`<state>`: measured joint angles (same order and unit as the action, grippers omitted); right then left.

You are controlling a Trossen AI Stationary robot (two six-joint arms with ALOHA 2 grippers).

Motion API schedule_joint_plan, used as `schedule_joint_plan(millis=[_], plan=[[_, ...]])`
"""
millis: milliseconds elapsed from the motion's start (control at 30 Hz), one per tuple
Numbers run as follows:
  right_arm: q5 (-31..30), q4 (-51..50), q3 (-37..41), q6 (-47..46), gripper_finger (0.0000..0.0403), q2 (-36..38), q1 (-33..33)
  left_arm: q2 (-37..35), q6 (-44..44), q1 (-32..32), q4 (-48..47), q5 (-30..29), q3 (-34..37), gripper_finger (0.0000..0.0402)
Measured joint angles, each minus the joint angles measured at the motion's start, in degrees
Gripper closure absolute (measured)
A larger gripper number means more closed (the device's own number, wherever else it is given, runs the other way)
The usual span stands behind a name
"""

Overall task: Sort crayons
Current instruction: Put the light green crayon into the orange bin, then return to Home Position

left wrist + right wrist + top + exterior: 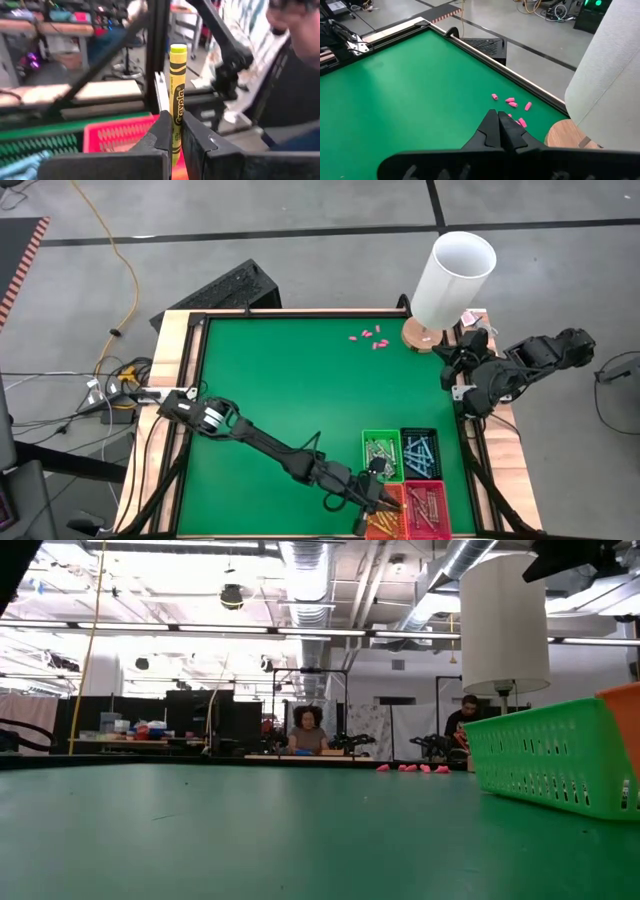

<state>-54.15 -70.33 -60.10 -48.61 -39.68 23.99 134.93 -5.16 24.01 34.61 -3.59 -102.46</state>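
A yellow crayon [177, 90] stands between the fingers of my left gripper [177, 125], which is shut on it. That gripper [374, 508] reaches out level over the four small bins at the table's near right: green [381, 450], dark with light blue crayons [420, 452], orange [383, 525] and red [426, 506]. All four hold crayons. My right gripper [499, 127] waits shut with nothing in it by the table's far right edge [462, 378]. My left gripper pinches the yellow crayon's lower part [176, 132] between its two fingers. The fingers come in level and lie across the crayon. The crayon stands about upright, its flat upper end [178, 49] well above the fingers and its lower end hidden behind them.
A white lamp [453, 278] on a round wooden base stands at the far right corner. Several small pink pieces [370, 337] lie on the green mat beside it. The green bin [560, 760] and the orange bin [620, 705] fill the low view's right. People sit in the room beyond.
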Motion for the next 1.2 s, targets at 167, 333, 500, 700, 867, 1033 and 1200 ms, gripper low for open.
schedule_joint_plan(millis=[167, 333, 500, 700, 867, 1033, 1200], plan=[[0.03, -0.22, 0.00, -0.01, 0.0403, 0.00, 0.00, 0.30, -0.90, 0.02, 1.29, 0.81, 0.04, 0.0398], [0.32, -1.56, 0.00, -0.01, 0.0403, 0.00, 0.00, 0.16, -3.07, 0.39, 1.61, -1.47, 1.27, 0.0399], [0.83, -1.67, 0.00, -0.01, 0.0403, 0.00, 0.00, 0.25, -4.09, 0.39, 6.44, -2.42, 3.77, 0.0379], [1.17, -1.67, 0.00, -0.01, 0.0403, 0.00, 0.00, 0.25, -5.16, 0.36, 6.22, -3.13, 4.13, 0.0347], [1.77, -1.73, 0.00, -0.01, 0.0403, 0.00, 0.00, 0.25, -5.45, 0.32, 5.53, -3.11, 4.11, 0.0334], [1.73, -1.72, 0.00, -0.01, 0.0403, 0.00, 0.00, -0.32, -5.83, -0.30, 4.41, -2.71, 4.14, 0.0329], [1.75, -1.66, 0.00, 0.01, 0.0403, 0.61, 0.00, -5.43, -4.31, -0.90, -2.07, -2.99, 4.15, 0.0334]])
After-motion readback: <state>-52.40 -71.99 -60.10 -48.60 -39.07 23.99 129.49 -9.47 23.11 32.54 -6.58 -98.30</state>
